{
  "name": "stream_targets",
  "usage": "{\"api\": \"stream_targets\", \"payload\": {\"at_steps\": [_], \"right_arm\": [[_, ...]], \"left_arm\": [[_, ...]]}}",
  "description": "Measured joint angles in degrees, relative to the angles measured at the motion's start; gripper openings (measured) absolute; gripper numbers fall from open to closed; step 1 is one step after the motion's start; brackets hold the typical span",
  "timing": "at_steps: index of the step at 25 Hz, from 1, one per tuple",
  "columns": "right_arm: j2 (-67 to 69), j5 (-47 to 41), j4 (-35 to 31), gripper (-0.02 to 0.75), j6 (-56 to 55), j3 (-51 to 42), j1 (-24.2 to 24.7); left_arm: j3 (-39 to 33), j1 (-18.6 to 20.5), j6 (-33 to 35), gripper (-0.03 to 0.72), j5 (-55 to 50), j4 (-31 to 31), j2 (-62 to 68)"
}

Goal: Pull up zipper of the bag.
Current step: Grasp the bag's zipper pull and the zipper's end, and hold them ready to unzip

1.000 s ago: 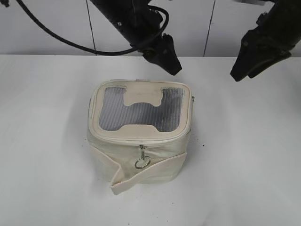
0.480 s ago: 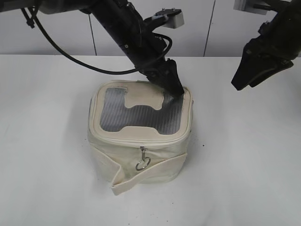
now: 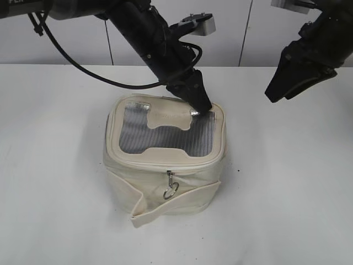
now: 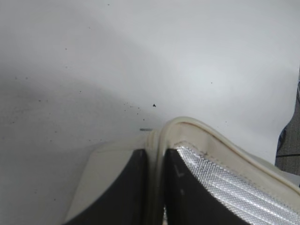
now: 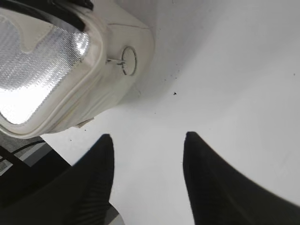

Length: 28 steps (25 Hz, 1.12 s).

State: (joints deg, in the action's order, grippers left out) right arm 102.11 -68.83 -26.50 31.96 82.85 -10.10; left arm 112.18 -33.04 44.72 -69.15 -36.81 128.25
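Observation:
The cream bag point(image 3: 128, 175) stands mid-table with its grey mesh top facing up. The zipper track point(image 3: 144, 165) runs round the top panel. One silver slider with a ring pull point(image 3: 171, 191) hangs at the front; it also shows in the right wrist view point(image 5: 128, 60). My left gripper point(image 3: 199, 108) presses on the bag's back right corner. In the left wrist view its gripper point(image 4: 154, 157) is shut on the cream rim of the top panel point(image 4: 187, 129), beside the mesh point(image 4: 225, 183). My right gripper point(image 3: 272, 95) hangs in the air right of the bag, open and empty point(image 5: 147, 140).
The loose cream strap point(image 3: 149, 212) wraps the bag's lower body and sticks out at the front left. The white table point(image 3: 287, 193) carries a few dark specks. A grey panelled wall point(image 3: 71, 38) stands behind. The left arm's black cable point(image 3: 83, 69) loops above the table.
My left gripper has come down from above the bag's back edge onto its back right corner and closed on the rim, denting the top. The right gripper has shifted slightly left.

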Motion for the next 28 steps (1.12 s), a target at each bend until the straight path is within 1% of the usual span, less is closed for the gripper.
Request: {"api": "stream_targets", "payload": {"at_steps": [3, 6, 8, 10, 12, 18, 20, 24, 28], "right_arm": [[-0.28, 0.02, -1.21, 0.354, 1.23, -0.47, 0.00], [-1.86, 0.83, -1.27, 0.333, 2.50, -3.31, 0.00], [-3.45, 3.36, -1.66, 0.328, 3.98, -6.01, 0.00], [-5.01, 7.84, -3.32, 0.325, 7.33, -9.52, 0.00], [-6.44, 12.19, -6.76, 0.325, 12.23, -13.76, 0.00], [-7.27, 21.36, -23.95, 0.325, 32.24, -26.77, 0.00], [-7.27, 23.76, -28.16, 0.331, 37.88, -29.27, 0.00], [-7.27, 26.00, -31.78, 0.385, 44.96, -30.99, 0.00], [-7.27, 27.11, -33.15, 0.403, 49.15, -32.12, -0.58]], "left_arm": [[0.00, 0.00, 0.00, 0.078, 0.00, 0.00, 0.00], [0.01, 0.00, 0.00, 0.078, -0.06, 0.15, -0.41], [-0.04, 0.00, 0.00, 0.078, -0.48, 0.73, -0.98], [-0.18, 0.00, 0.00, 0.078, -1.03, 1.35, -1.62], [-0.22, 0.00, 0.00, 0.078, -1.18, 1.64, -1.78], [-0.36, -0.05, 0.00, 0.077, -1.06, 1.64, -1.78], [-0.36, -0.05, 0.00, 0.077, -1.05, 1.64, -1.78], [-0.36, -0.05, 0.00, 0.077, -0.99, 1.64, -1.78], [-0.36, -0.05, 0.00, 0.076, -0.99, 1.64, -1.78]]}}
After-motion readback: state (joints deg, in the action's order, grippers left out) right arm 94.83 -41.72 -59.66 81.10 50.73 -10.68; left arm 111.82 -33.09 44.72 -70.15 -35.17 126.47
